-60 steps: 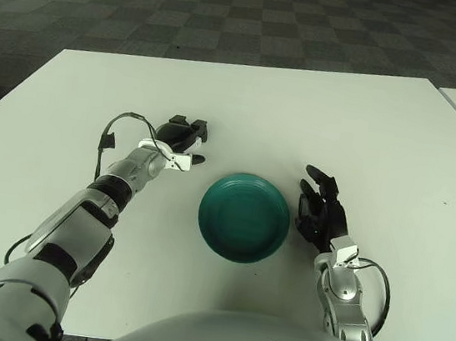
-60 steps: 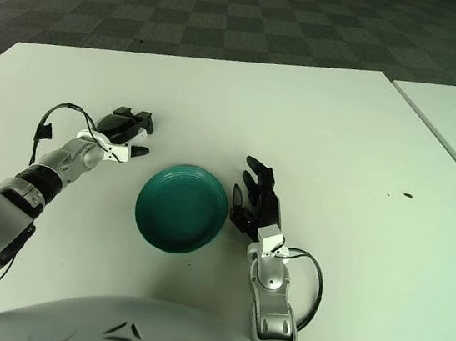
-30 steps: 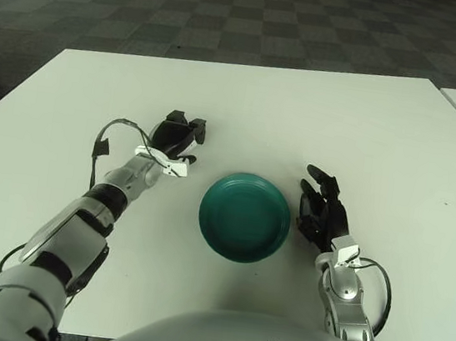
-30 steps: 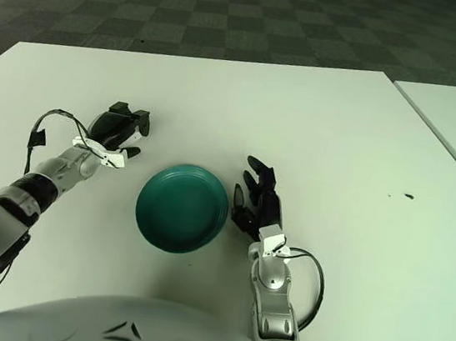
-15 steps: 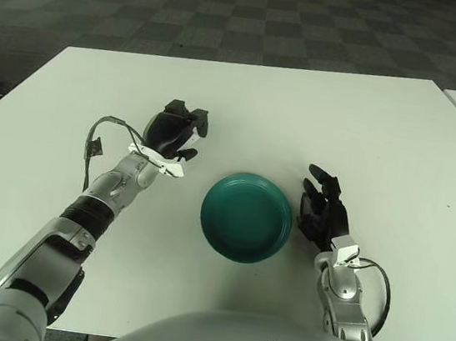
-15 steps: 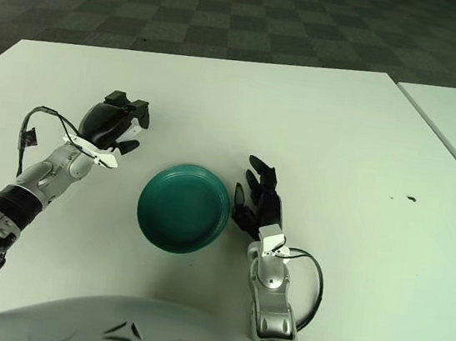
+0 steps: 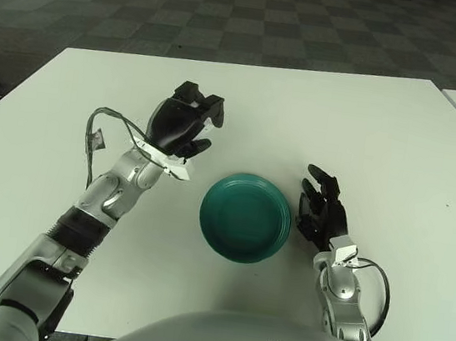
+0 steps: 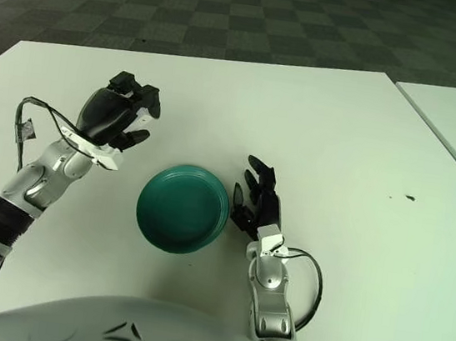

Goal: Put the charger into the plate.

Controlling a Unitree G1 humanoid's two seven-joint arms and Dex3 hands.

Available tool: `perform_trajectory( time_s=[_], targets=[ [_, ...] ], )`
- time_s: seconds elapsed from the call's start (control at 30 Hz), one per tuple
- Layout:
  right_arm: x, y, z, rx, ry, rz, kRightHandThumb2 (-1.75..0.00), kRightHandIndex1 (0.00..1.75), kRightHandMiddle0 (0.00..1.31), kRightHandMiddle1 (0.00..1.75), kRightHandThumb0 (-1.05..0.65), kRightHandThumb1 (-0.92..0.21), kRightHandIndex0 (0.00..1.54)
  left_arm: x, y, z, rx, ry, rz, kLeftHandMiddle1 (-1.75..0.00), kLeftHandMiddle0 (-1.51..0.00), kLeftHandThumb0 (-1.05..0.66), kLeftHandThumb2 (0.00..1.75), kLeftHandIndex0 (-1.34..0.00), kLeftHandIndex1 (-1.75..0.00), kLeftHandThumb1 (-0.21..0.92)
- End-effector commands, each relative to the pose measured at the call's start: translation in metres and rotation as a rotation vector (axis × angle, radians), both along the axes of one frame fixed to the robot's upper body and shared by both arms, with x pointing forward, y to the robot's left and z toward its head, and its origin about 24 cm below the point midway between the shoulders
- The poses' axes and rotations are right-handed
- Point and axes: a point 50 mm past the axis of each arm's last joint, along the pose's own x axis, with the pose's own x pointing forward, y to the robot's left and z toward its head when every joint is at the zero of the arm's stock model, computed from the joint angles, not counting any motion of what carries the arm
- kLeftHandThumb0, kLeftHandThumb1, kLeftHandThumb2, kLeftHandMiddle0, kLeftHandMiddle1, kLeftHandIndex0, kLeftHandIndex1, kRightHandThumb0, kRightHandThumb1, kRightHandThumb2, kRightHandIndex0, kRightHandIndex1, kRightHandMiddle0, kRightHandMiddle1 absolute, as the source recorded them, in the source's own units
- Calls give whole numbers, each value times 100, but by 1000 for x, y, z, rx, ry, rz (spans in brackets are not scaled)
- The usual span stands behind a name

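I see the left hand (image 7: pixel 182 125) raised above the white worktop (image 7: pixel 384 132), up and to the left of the green plate (image 7: pixel 245 216). Its fingers are partly curled, but I cannot make out the charger itself inside that grip, so I can't say where it is. The plate sits near the worktop's front edge, between my two hands, and its bowl holds nothing I can see. The right hand (image 7: pixel 319 209) shows just beside the plate's right rim, fingers spread loosely and holding nothing. A black cable (image 7: pixel 110 121) loops off the left wrist.
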Motion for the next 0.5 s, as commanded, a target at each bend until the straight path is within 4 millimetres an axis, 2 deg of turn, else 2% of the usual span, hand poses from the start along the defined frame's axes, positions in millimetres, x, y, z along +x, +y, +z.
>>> perform_trajectory(
  time_s=[0.0, 0.07, 0.47],
  targets=[
    [-11, 0, -23, 2, 130, -10, -72, 2, 0, 73, -62, -92, 45, -7, -5, 7, -15, -13, -31, -175, -109, -44, 119, -53, -175, 41],
    [-11, 1, -24, 4, 125, -14, -72, 2, 0, 74, -62, -92, 46, -14, -16, 12, -34, -5, -84, -175, -111, -44, 122, -54, -175, 39],
    [-10, 3, -26, -8, 109, -15, -71, 1, 0, 75, -60, -92, 44, -48, -49, 20, -96, 107, -238, -175, -115, -47, 132, -61, -175, 31]
  ],
)
